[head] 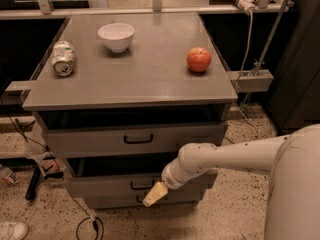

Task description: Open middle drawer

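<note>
Middle drawer (100,186), where does it sit?

Camera view: straight under the counter (150,86), second grey front down, its small black handle (139,185) below the counter's front edge, about mid-width

And the pincer?

The pincer (154,194) is low beneath the counter's front edge, just right of that handle and slightly lower. It comes off a white arm (225,156) reaching in from beyond the counter's right side. It is wide open, but I cannot tell whether it touches the handle

How far along, would you say?

Partly done, I judge. A dark gap shows between the top drawer (85,143) and the middle front, and that front stands out past the bottom drawer (112,202). So it looks drawn out some way, not fully

What is left?

Probably a longer pull, straight out from under the counter, if the hold on the handle is sound. That hold is the doubt

Anything on the counter in the way?

No. A white bowl (116,36), a red apple (199,59) and a can (63,58) lying on its side are up on the counter, well apart from the work below
</note>
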Controlling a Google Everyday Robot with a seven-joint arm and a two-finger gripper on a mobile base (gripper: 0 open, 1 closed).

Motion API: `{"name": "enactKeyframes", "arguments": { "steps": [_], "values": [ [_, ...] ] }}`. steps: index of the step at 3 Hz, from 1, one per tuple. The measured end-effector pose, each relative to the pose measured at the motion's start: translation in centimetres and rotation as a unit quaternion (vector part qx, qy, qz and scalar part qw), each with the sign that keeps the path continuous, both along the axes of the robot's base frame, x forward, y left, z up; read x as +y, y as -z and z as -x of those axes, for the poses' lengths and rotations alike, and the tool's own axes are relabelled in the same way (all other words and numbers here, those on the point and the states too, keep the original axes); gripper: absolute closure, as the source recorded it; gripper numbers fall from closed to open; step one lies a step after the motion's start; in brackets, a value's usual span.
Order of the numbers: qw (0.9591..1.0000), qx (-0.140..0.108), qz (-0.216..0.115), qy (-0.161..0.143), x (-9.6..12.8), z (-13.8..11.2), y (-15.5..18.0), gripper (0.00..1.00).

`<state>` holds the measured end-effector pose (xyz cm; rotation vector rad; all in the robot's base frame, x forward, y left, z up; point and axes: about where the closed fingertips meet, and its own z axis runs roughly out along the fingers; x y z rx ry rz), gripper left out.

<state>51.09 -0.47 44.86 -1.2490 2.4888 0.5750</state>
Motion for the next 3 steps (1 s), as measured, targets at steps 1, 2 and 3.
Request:
{"name": "enactKeyframes", "arguments": {
  "steps": [1, 2, 3],
  "values": [
    [1.0, 0.0, 0.0, 0.0, 0.1, 0.0, 0.0, 0.0],
    [0.9996, -0.02, 0.011, 0.017, -0.6, -0.8, -1.2, 0.0],
    [0.9983, -0.036, 0.02, 0.041, -1.7, -2.0, -1.9, 0.0]
  ]
}}
